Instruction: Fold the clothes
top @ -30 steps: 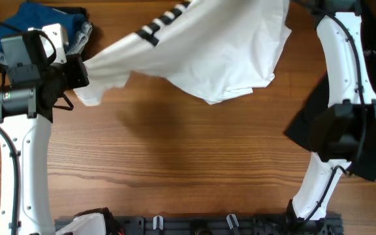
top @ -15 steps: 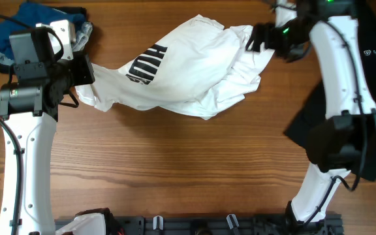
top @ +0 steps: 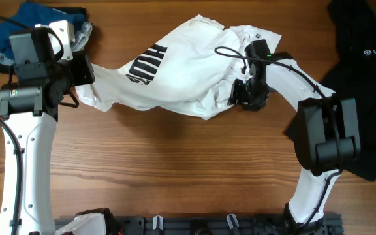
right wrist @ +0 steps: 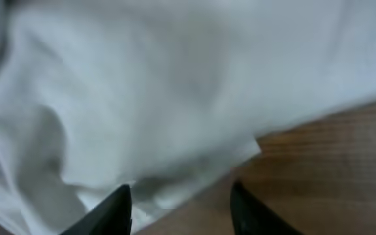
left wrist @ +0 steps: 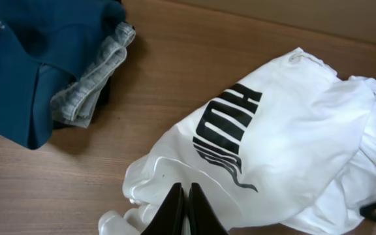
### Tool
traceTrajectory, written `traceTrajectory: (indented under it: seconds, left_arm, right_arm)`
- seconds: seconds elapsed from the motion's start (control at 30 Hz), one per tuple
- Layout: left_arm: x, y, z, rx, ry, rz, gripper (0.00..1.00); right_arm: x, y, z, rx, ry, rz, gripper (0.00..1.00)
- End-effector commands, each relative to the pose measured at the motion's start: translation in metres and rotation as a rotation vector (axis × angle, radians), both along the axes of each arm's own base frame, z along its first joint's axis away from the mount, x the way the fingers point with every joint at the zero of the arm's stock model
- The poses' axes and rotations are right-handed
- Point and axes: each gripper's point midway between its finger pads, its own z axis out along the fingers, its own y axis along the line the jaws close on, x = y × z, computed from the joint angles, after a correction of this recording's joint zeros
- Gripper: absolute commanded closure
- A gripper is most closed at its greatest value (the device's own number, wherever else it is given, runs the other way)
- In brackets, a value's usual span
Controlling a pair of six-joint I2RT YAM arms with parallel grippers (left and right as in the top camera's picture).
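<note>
Left claw (top: 80, 70): closed tight; in my left wrist view the jaws pinch a bunched fold of white cloth at the shirt's left end
Right claw (top: 240, 94): fingers (right wrist: 117, 207) about half open and closing, with the shirt's edge between them; it hangs low over the shirt's right lower edge, where cloth gives way to bare wood; the wrist view is blurred, so I cannot tell if the tips touch the cloth
T-shirt (top: 188, 78): white and thin, crumpled in a loose heap across the far middle of the table (top: 175, 170), running from my left claw to my right; not folded
Print (top: 145, 64): black striped graphic, face up on the shirt's left half, near my left claw
Label (top: 258, 32): small and black, at the shirt's far right corner, just beyond my right wrist
Blue garment (top: 18, 26): heaped at the far left corner, behind my left arm
Grey garment (top: 83, 34): folded edge lying against the blue one, near the shirt's left end
Black garment (top: 364, 78): spread along the right edge with a small light logo, apart from the shirt
</note>
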Motion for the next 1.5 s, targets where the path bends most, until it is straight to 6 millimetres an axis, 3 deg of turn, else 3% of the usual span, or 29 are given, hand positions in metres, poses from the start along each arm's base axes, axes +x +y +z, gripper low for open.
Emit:
traceTrajectory:
  seconds: [0.0,0.1,0.17,0.2,0.3,0.37,0.43,0.53,0.6,0.67,0.77,0.87,1.07,1.13,1.2,1.23,1.3,1.37,1.47]
  left_arm:
    - [0.001,-0.002,0.003,-0.013,-0.007,0.003,0.96]
    - [0.000,-0.002,0.002,-0.013,-0.002,0.003,0.96]
    - [0.000,-0.002,0.002,-0.013,-0.003,0.003,0.96]
    - [0.000,-0.002,0.002,-0.013,-0.003,0.003,0.96]
    - [0.000,-0.002,0.002,-0.013,-0.003,0.003,0.96]
    - [0.000,-0.002,0.002,-0.012,-0.004,0.003,0.96]
    - [0.001,-0.002,0.003,-0.012,-0.004,0.003,0.96]
    - [0.000,-0.002,0.002,-0.012,-0.004,0.003,0.96]
    - [0.000,-0.002,0.003,-0.012,-0.004,0.003,0.96]
    - [-0.001,-0.002,0.003,-0.013,-0.004,0.003,0.96]
    - [-0.004,-0.003,0.000,-0.015,0.017,0.003,0.96]
    - [-0.005,-0.003,-0.002,-0.016,0.027,0.003,0.96]
    - [-0.004,-0.003,-0.003,-0.016,0.029,0.003,0.96]
    - [-0.003,-0.002,-0.009,-0.018,0.043,0.003,0.96]
    - [0.001,-0.002,-0.020,-0.022,0.074,0.004,0.96]
    - [0.004,-0.002,-0.028,-0.029,0.098,0.009,0.96]
    - [0.008,-0.002,-0.039,-0.044,0.127,0.022,0.96]
    - [0.011,-0.003,-0.046,-0.045,0.143,0.019,0.96]
    - [0.013,-0.009,-0.048,-0.043,0.143,0.004,0.96]
  right_arm:
    - [-0.003,0.010,-0.014,-0.007,-0.014,0.008,0.56]
    - [0.000,0.010,-0.015,-0.025,-0.030,0.013,0.64]
    - [-0.002,0.008,-0.015,-0.033,-0.023,0.012,0.89]
    - [-0.005,0.004,-0.016,-0.060,-0.011,0.000,0.96]
    - [-0.015,-0.015,-0.007,-0.102,0.036,-0.044,0.96]
    - [-0.018,-0.033,0.018,-0.117,0.030,-0.062,0.96]
    - [-0.022,-0.066,0.084,-0.108,-0.055,-0.038,0.95]
    - [-0.043,-0.102,0.154,-0.119,-0.119,-0.037,0.96]
    - [-0.059,-0.117,0.186,-0.128,-0.136,-0.042,0.96]
    - [-0.062,-0.122,0.194,-0.135,-0.150,-0.044,0.96]
    - [-0.040,-0.123,0.182,-0.135,-0.176,-0.040,0.96]
    - [-0.025,-0.123,0.155,-0.134,-0.129,-0.030,0.96]
    - [-0.009,-0.114,0.081,-0.108,0.021,0.053,0.96]
    - [0.013,-0.102,0.061,-0.108,-0.026,0.083,0.87]
    - [0.049,-0.081,0.047,-0.082,-0.142,0.097,0.79]
    - [0.067,-0.070,0.045,-0.063,-0.206,0.088,0.67]
    - [0.081,-0.066,0.051,-0.059,-0.266,0.077,0.49]
    - [0.082,-0.069,0.060,-0.058,-0.254,0.046,0.45]
    - [0.063,-0.082,0.066,-0.063,-0.161,0.000,0.42]
